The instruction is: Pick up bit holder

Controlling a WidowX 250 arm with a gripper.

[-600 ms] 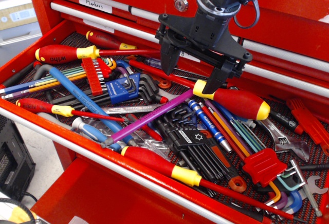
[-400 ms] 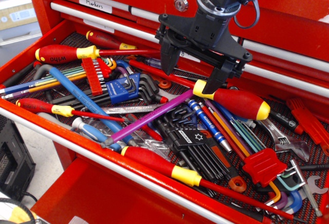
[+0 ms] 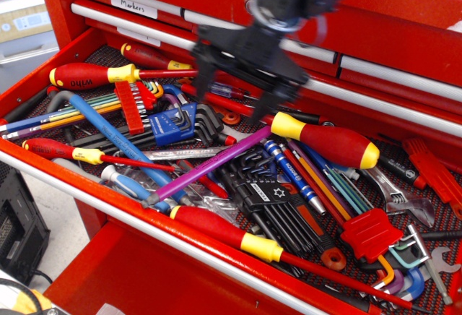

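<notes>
gripper (image 3: 234,91) is blurry but the two black fingers are spread wide, nothing in them, hanging over the open red drawer (image 3: 43,76). bit holder (image 3: 131,108) lies off toward the drawer's left, on the hex keys, just below the red-and-yellow screwdriver (image 3: 97,75)

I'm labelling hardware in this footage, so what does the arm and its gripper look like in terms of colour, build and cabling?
The gripper is matte black with an angular, plate-like body and two tapering black fingers. Above it sits a dark cylindrical wrist with a pale metallic ring. The view is motion-blurred, so no markings or cables can be made out.
</notes>
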